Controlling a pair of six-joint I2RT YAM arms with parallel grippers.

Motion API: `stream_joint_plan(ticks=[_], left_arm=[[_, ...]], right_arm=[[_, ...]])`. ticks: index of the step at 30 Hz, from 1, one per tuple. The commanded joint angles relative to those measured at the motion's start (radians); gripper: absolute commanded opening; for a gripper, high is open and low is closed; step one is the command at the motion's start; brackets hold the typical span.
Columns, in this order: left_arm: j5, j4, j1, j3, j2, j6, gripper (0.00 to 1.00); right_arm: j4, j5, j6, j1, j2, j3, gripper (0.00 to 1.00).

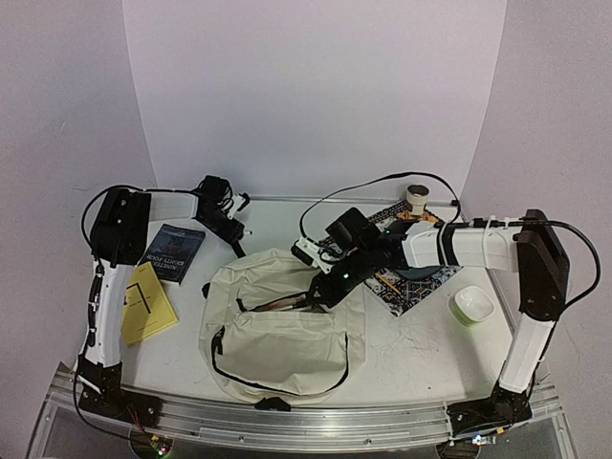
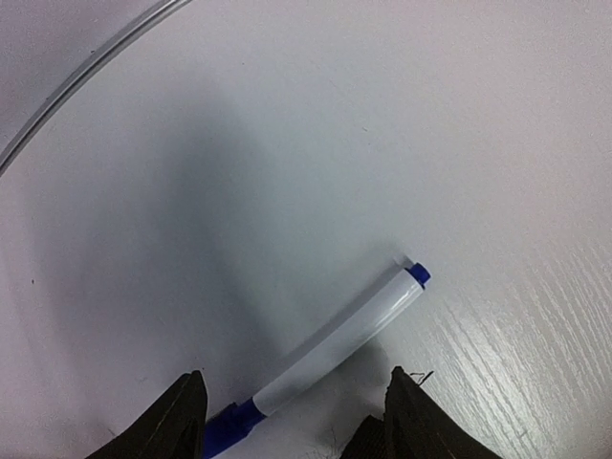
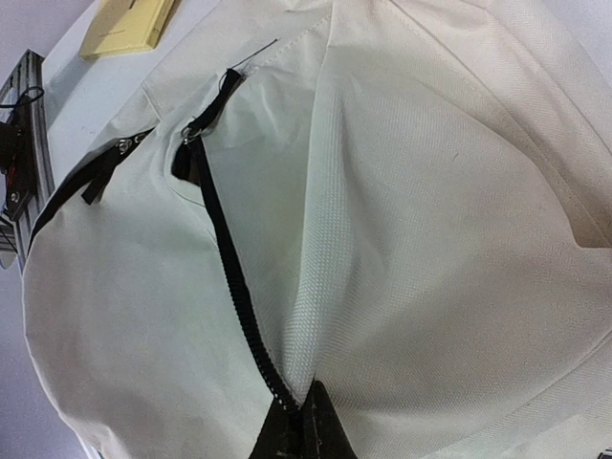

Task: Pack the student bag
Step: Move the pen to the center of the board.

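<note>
We are counting one bag [image 1: 277, 337], one dark book [image 1: 174, 252], one yellow notepad [image 1: 148, 304], one blue and white marker [image 2: 330, 354], one patterned mat [image 1: 421, 284], one small bowl [image 1: 472, 304] and one cup on the one desk [image 1: 406, 356]. We are also counting two arms [image 1: 461, 247] and two hands, the left hand [image 1: 232, 230] and the right hand [image 3: 304, 421].

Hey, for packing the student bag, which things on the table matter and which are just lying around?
Job, likely: student bag, blue marker, dark book, yellow notebook.
Lying about, likely: patterned mat, green-rimmed bowl, small cup.
</note>
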Motion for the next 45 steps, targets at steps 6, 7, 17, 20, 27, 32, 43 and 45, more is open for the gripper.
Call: stream_joint_plan(ticks=[6,7,17,20,27,32,43,45], left_arm=[[0.095,-0.140,0.036,0.083,0.071,0.003,0.59],[0.104,-0.154,0.043,0.083,0.074,-0.007,0.57],[0.091,-0.179,0.060,-0.065,-0.032,-0.095,0.32],[0.067,-0.179,0.060,-0.117,-0.064,-0.126,0.24],[0.038,-0.178,0.060,-0.256,-0.188,-0.209,0.18],[0.016,-0.177,0.059,-0.319,-0.261,-0.247,0.10],[0.026,-0.146,0.058,-0.284,-0.286,-0.263,0.37],[0.037,-0.142,0.059,-0.252,-0.247,-0.267,0.38]], right_arm=[[-0.058,-0.017,0.009,0.003,-0.010,0.039,0.00],[-0.059,-0.017,0.009,0.003,-0.009,0.041,0.00],[-0.065,-0.023,0.013,0.003,-0.011,0.048,0.00],[-0.064,-0.024,0.013,0.003,-0.010,0.048,0.00],[-0.065,-0.025,0.011,0.003,-0.007,0.048,0.00],[-0.063,-0.028,0.008,0.003,-0.003,0.057,0.00],[-0.059,-0.027,0.005,0.003,-0.007,0.054,0.00],[-0.059,-0.024,0.007,0.003,-0.009,0.051,0.00]])
